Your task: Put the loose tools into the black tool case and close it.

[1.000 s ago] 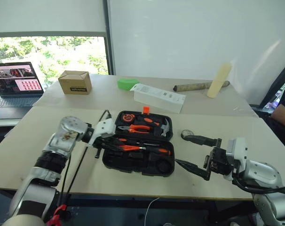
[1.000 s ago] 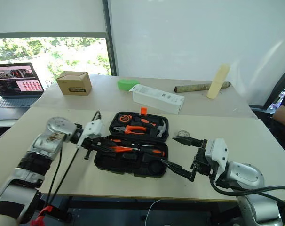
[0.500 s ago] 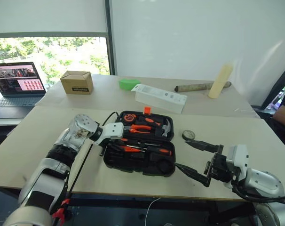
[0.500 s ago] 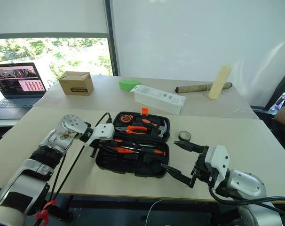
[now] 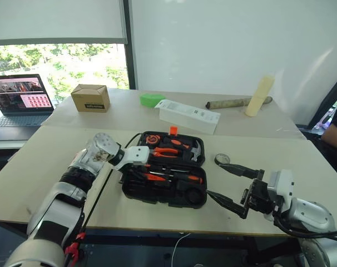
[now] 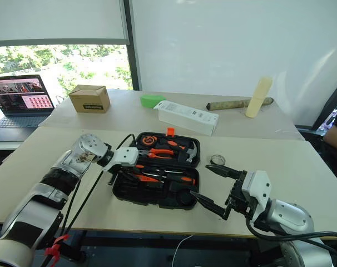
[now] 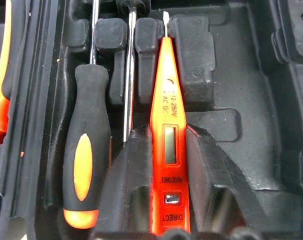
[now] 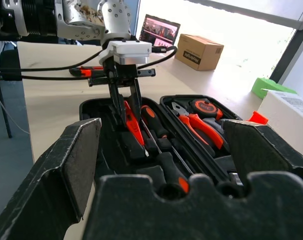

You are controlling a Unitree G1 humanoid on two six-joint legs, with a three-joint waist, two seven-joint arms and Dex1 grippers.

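**Seating the tester pen in its slot**

I lower the tester pen (image 7: 169, 85) into the black tool case (image 5: 157, 196), which lies open on the worktop (image 5: 46, 161). My left end effector (image 7: 166, 132) is clenched on the pen from both sides, near its rear end, so that the metal tip points freely along the moulded channel. I hold it at the back because the front must slide between the black ridges without my fingers (image 7: 134, 170) hitting them. The pen lies straight in the channel, just beside a thin steel shaft and a screwdriver (image 7: 86, 165) that already sits in its own slot.

My left arm reaches in from the left side of the case, with the wrist bent so that the end effector points down into the front half.

My right end effector (image 5: 214, 179) is released, with the jaws wide apart. It hovers just beside the right edge of the case and grasps nothing. I judge that it waits there because the tape roll (image 5: 222, 159) lies near it on the worktop, outside the case.
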